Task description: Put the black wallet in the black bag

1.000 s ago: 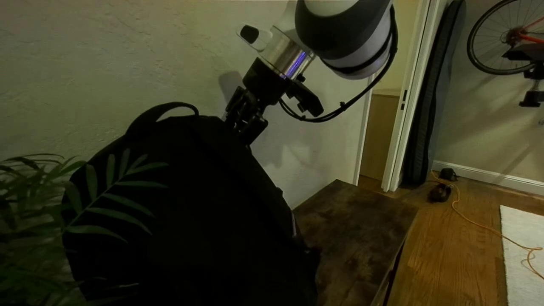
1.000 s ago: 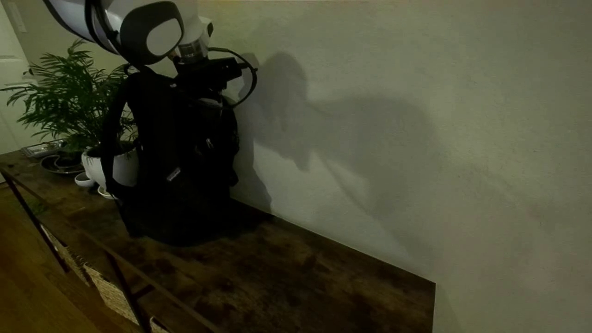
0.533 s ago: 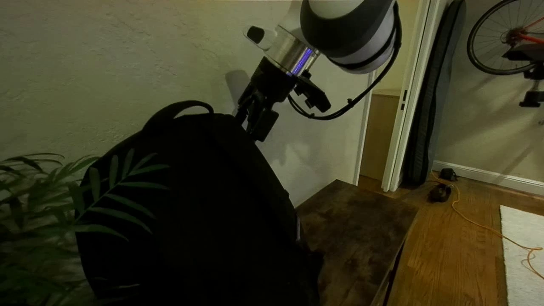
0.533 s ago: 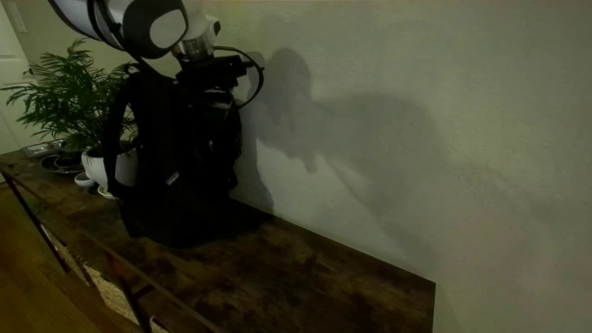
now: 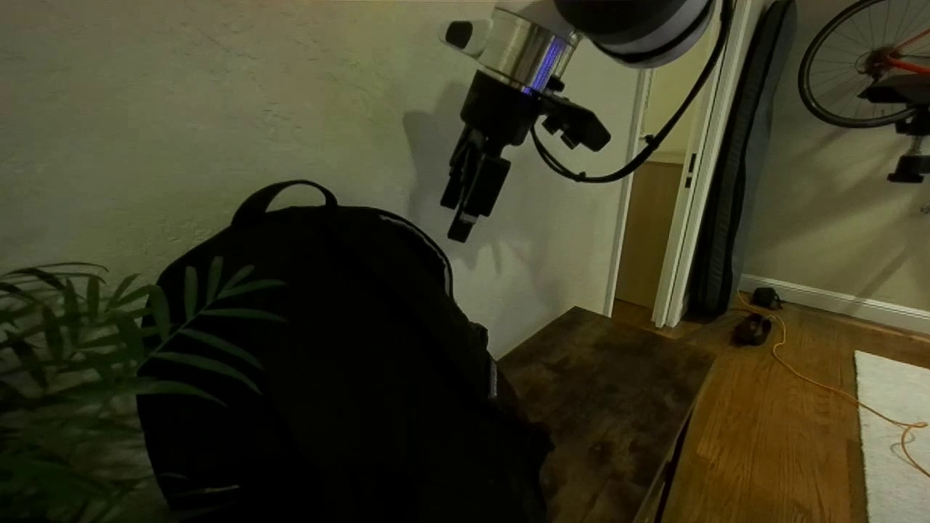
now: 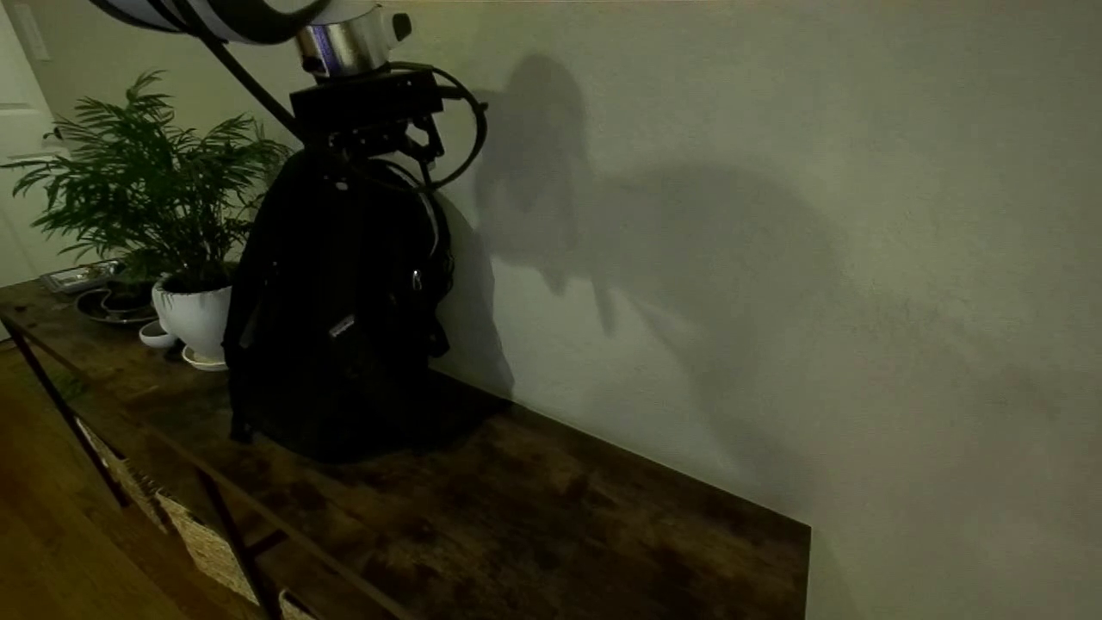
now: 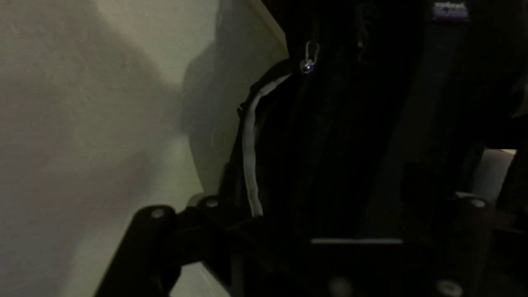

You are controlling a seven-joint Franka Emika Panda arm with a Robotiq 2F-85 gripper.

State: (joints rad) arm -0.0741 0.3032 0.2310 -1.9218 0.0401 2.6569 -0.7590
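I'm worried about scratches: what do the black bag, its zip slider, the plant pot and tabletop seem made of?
Black bag: fabric, matte, by its soft outline and lack of shine.
Zip slider: probably shiny metal, since it glints.
Plant pot: likely smooth ceramic, by its rounded white wall; perhaps plastic.
Tabletop: dull wood or laminate; its mottled brown leaves that open.

Bag (image 5: pixel 341 356) and gripper (image 5: pixel 455 218) are showing plain black.
Zip edge (image 7: pixel 249 152) is showing pale grey, label (image 7: pixel 450 11) whitish and purple. Plant (image 6: pixel 164 194) is showing green, pot (image 6: pixel 198 319) white. Table (image 6: pixel 551 508) is showing mottled dark brown, floor (image 5: pixel 755 443) grained lighter brown. Arm (image 5: pixel 654 33) is mixing white and black, its ring (image 5: pixel 520 49) showing silver, light strip (image 5: pixel 548 62) glowing blue-violet. Cord (image 5: pixel 828 390) is showing orange, rug (image 5: pixel 886 483) off-white.
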